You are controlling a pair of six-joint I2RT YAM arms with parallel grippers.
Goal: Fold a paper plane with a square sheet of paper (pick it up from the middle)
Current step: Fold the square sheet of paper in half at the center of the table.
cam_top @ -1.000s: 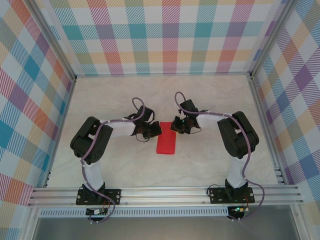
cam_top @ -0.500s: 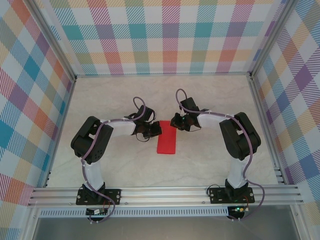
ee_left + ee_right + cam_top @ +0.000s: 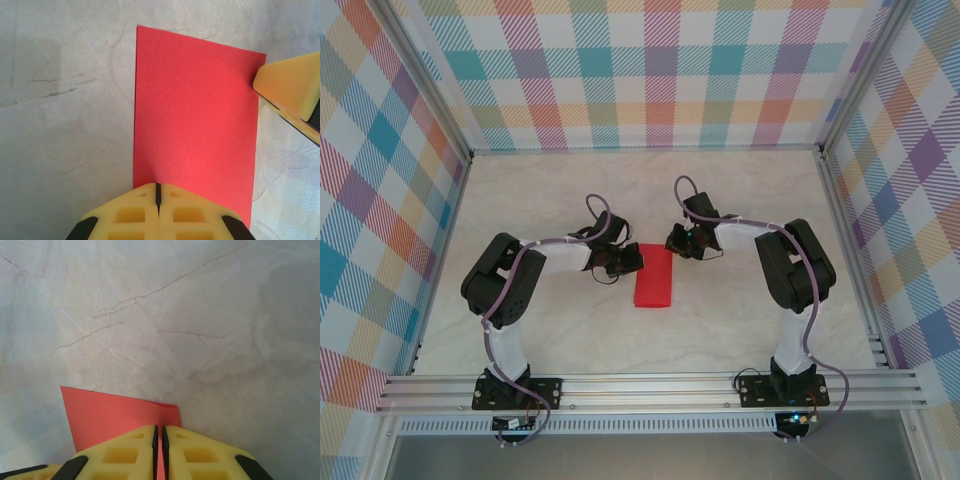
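The square sheet of paper (image 3: 654, 278) lies folded into a narrow red rectangle flat on the marbled table, also seen in the left wrist view (image 3: 195, 115). My left gripper (image 3: 631, 258) is shut, its yellow tips (image 3: 158, 186) resting on the sheet's left long edge near the far end. My right gripper (image 3: 676, 241) sits at the far right corner, jaws together but for a thin slit (image 3: 159, 428), over the paper (image 3: 115, 415). One of its fingers (image 3: 290, 85) touches that corner, where the edge curls up slightly. No paper plane shape shows.
Checked walls (image 3: 650, 70) and aluminium posts close in the pale marbled table (image 3: 570, 330). The arms' bases are bolted to a rail (image 3: 650, 390) at the near edge. Bare tabletop lies beyond the paper (image 3: 200, 315).
My right gripper has shifted a little farther back and to the right, toward the paper's far right corner. The left gripper and the paper have stayed put.
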